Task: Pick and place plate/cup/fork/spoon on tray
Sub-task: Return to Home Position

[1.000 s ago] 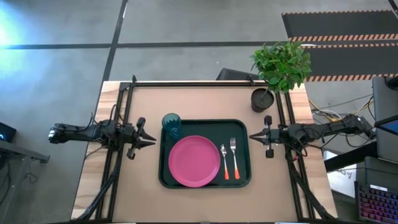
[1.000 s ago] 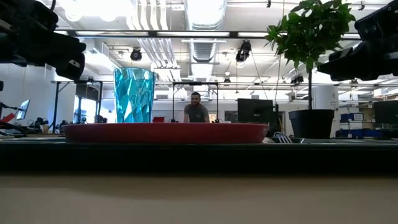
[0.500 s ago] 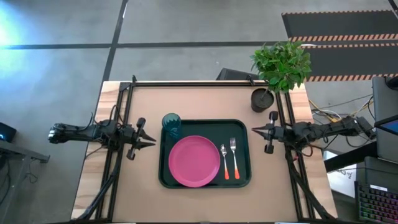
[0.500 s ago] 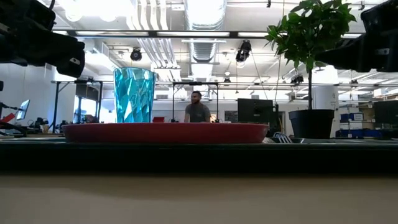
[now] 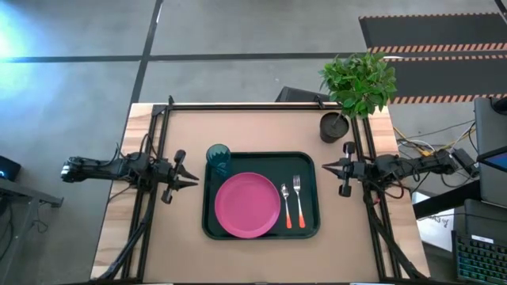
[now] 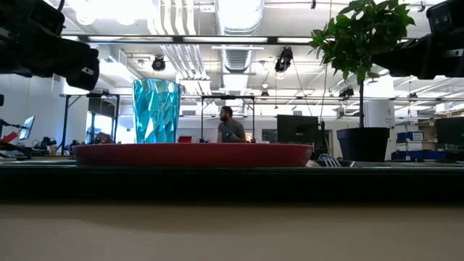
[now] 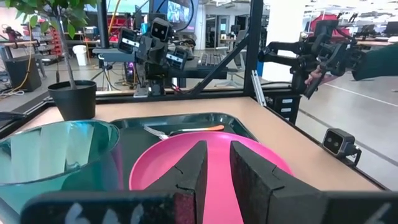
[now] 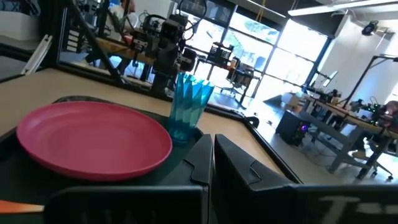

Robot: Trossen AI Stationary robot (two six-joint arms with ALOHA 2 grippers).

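Tableware for the task all sits inside the dark green tray [image 5: 261, 229] at the middle of the table [image 5: 261, 131]. The pink plate [image 5: 247, 205] lies flat on the tray's left half, and the teal cup [image 5: 219, 157] stands upright at the tray's far left corner, just beside the plate's rim. To the right of the plate the spoon [image 5: 286, 204] and the fork [image 5: 299, 199] lie side by side, parallel, metal ends toward the far side and orange-red handles toward the near edge, the spoon closer to the plate. The left gripper [image 5: 190, 179] hangs just off the tray's left edge, pointing at it, its fingers [image 7: 189, 177] nearly together with a narrow gap and nothing between them. The right gripper [image 5: 326, 167] hangs off the tray's right edge, facing inward, its fingers pressed shut and empty. A potted plant [image 5: 356, 85] stands beyond the tray's far right corner. In the low view a person [image 6: 230, 127] shows in the room behind the table.
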